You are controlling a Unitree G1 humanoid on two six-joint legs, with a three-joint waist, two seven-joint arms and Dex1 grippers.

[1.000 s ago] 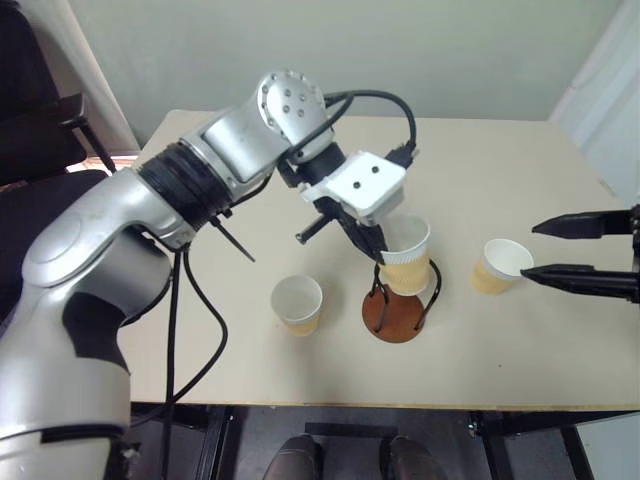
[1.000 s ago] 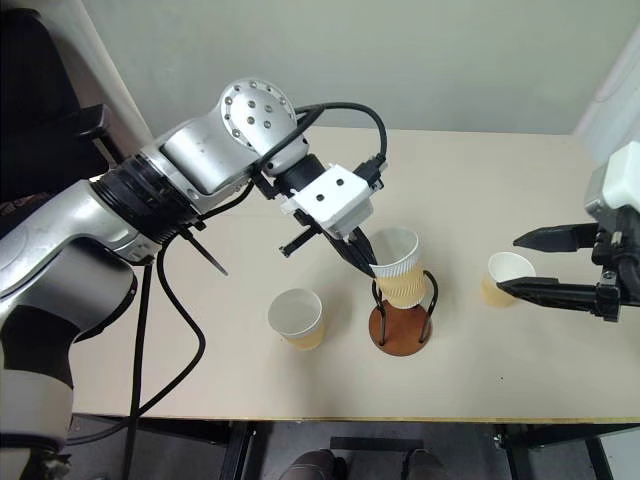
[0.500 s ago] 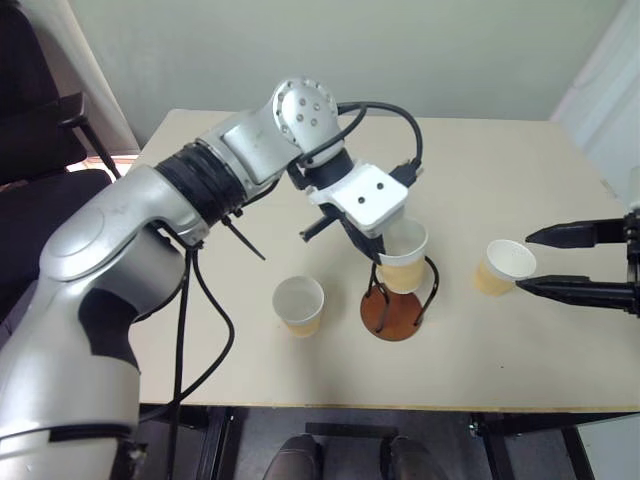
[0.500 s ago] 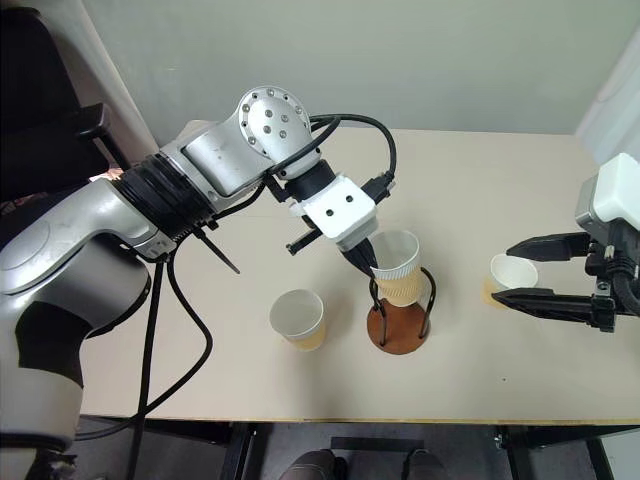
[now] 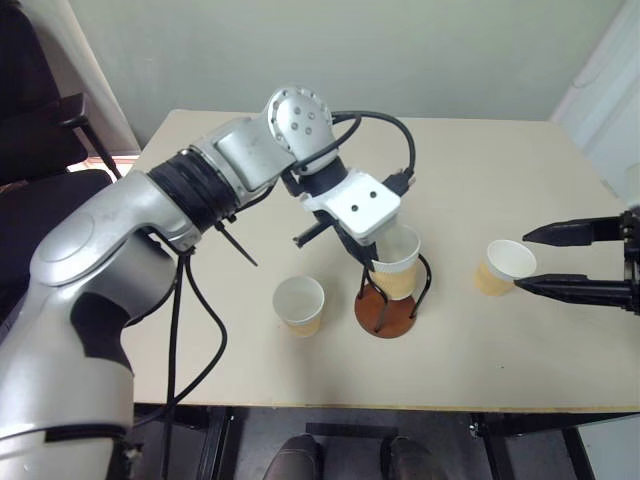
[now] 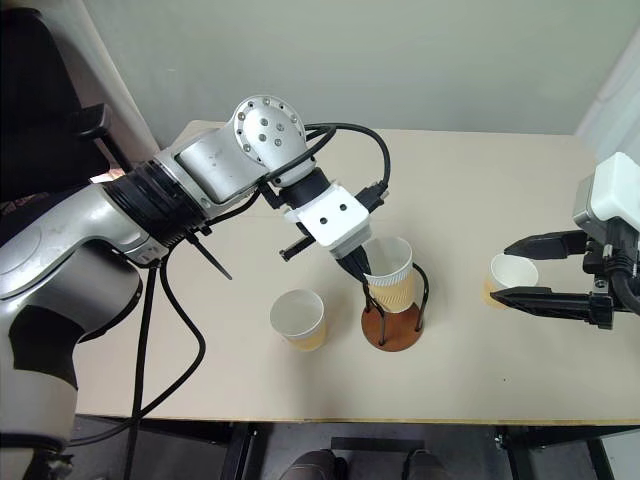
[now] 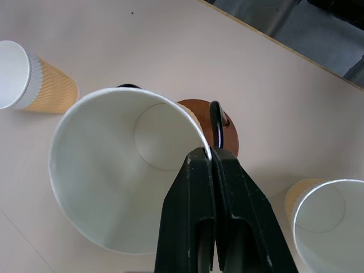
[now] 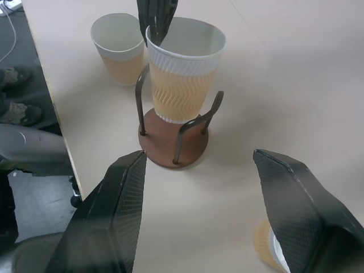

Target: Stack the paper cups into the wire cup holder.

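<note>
left tool point(image 7: 211, 156) pinching paper cup point(image 6: 388, 272) rim | cup tan, ribbed, tilted in wire cup holder point(image 6: 392, 328)

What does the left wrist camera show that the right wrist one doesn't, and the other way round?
Left wrist: straight down into the held cup's white inside, with the left gripper shut on its rim. Right wrist: that cup's wavy tan side between the holder's wire loops, framed by the open right gripper. Both: the cup, the holder's brown base, and a spare cup beside.
</note>
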